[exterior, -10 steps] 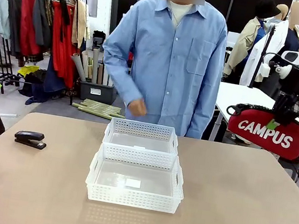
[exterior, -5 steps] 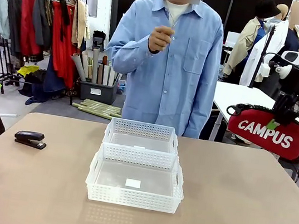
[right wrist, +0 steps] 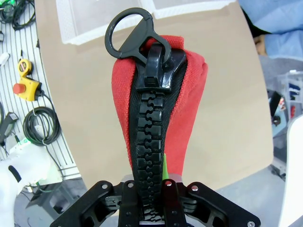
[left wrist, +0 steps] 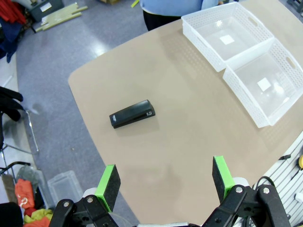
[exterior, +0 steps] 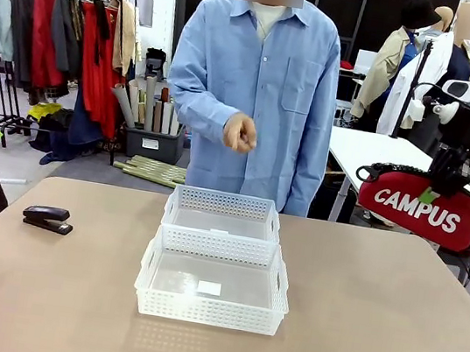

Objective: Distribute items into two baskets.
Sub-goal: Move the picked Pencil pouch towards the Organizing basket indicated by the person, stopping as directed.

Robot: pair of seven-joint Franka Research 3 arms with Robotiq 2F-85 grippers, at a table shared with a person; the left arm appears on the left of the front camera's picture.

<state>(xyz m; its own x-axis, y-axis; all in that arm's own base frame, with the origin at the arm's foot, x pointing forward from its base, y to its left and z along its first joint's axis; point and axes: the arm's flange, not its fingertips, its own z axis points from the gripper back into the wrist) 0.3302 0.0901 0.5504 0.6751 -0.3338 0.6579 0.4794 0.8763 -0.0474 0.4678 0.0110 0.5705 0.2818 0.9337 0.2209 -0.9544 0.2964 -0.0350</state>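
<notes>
Two white lattice baskets stand end to end mid-table, the smaller far basket toward the person and the larger near basket toward me; both look empty. A small black stapler lies flat on the table's left part. My left gripper hovers open high above that corner, and the stapler sits below and ahead of its green pads. Off the table's right edge my right gripper is shut on the red CAMPUS pouch, which hangs in the air.
A person in a blue shirt stands at the far side, one hand raised before the chest above the far basket. A white table stands behind the pouch. Clothes racks and boxes stand behind on the left.
The person's hand rose to the collar, then dropped to chest height. Both arms, the pouch, the stapler and the baskets have stayed put.
</notes>
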